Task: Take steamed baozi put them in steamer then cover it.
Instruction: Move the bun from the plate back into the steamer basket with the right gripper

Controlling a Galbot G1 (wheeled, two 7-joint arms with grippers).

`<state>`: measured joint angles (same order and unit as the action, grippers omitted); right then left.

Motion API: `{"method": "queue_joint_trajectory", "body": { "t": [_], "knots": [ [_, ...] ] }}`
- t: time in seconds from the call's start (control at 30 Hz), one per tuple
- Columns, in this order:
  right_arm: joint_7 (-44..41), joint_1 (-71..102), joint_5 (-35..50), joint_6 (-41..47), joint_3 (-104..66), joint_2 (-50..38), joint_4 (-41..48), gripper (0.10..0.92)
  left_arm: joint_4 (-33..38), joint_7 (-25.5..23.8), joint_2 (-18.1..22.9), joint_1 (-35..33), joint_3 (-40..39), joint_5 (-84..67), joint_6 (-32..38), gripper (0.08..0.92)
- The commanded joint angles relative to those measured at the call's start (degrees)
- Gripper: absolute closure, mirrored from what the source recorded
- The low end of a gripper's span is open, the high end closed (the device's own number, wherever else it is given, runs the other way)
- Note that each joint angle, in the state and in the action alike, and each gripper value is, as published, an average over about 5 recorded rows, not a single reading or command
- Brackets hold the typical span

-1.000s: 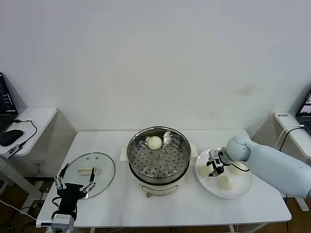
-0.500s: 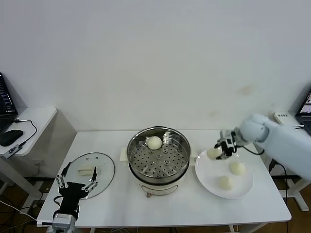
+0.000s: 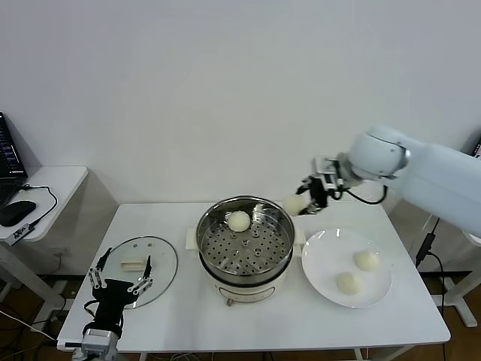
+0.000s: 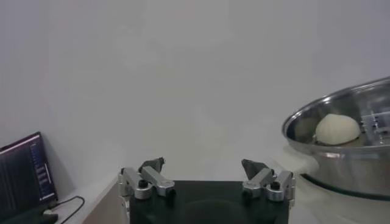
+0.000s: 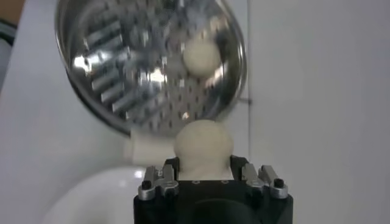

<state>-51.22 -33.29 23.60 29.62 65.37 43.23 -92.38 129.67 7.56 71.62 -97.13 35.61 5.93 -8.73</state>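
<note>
at the table's near left edge my left gripper is parked in the air, fingers spread wide, grasping nothing. just beyond it the cover lies flat on the table, handle up, left of the steamer.

mid-table: steamer open, perforated tray showing. one baozi sits on the tray toward the far side; the left wrist view shows it inside the rim.

right of the steamer: white plate with two baozi on it, one nearer me, one farther and to the right. they lie apart, not touching.

farther back and raised: my right gripper is in the air by the steamer's far right rim, above table level, arm reaching in from the right. fingers clenched on the fourth baozi. in the right wrist view that bun sits between the two fingers, with the steamer tray and its one bun below and beyond it, and the plate's edge at the side.

far left: a side desk with a mouse and cable.
</note>
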Motion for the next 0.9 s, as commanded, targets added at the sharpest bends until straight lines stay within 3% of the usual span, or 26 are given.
{"method": "queue_joint_trajectory", "body": {
  "t": [0.03,0.33,0.9],
  "knots": [
    [5.9,-2.1,10.3,6.5,3.2,16.6,1.7,0.491,0.3,0.0,0.1,0.0,0.3,0.0,-0.1,0.177],
    [9.0,4.8,10.3,8.3,3.5,27.2,11.5,0.491,1.0,-0.1,0.6,-0.3,1.7,-0.2,0.0,0.177],
    [10.2,10.8,6.5,9.5,4.9,30.6,15.5,0.483,0.4,-0.1,1.6,-0.1,1.8,-0.1,0.1,0.177]
  ]
}}
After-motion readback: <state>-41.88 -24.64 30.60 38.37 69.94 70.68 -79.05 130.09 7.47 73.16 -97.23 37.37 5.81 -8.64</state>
